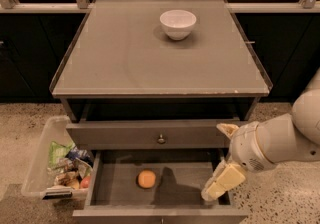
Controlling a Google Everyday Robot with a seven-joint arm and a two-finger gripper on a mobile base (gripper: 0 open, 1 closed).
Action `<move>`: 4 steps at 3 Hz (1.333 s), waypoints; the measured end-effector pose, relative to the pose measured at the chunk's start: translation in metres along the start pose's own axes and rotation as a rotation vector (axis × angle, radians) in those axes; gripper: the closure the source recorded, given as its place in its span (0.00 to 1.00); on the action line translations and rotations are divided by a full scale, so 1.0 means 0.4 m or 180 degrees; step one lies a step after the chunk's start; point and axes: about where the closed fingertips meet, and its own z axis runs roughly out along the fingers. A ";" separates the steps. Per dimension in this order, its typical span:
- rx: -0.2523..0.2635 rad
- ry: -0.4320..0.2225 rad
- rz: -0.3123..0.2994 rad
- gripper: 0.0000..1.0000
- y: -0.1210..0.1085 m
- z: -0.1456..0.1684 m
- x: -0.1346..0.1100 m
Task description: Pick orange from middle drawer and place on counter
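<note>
The orange [146, 178] lies on the floor of the pulled-out middle drawer [187, 193], left of its centre. My gripper [212, 162] hangs over the drawer's right end, to the right of the orange and apart from it. It is open and empty, with one pale finger [226, 129] level with the partly open top drawer and the other finger [220, 184] down inside the open drawer. The grey counter [125, 63] is the slab on top of the cabinet.
A white bowl [177, 23] stands at the back of the counter, right of centre. A clear plastic bin [44, 160] with snack packets and a small red fruit [85, 182] sits on the speckled floor, left of the drawer. The top drawer [160, 135] is partly open.
</note>
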 end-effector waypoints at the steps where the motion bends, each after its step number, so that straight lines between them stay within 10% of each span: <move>1: -0.0140 -0.0193 0.0192 0.00 -0.008 0.121 0.056; 4: -0.0402 -0.0477 0.0523 0.00 -0.053 0.395 0.180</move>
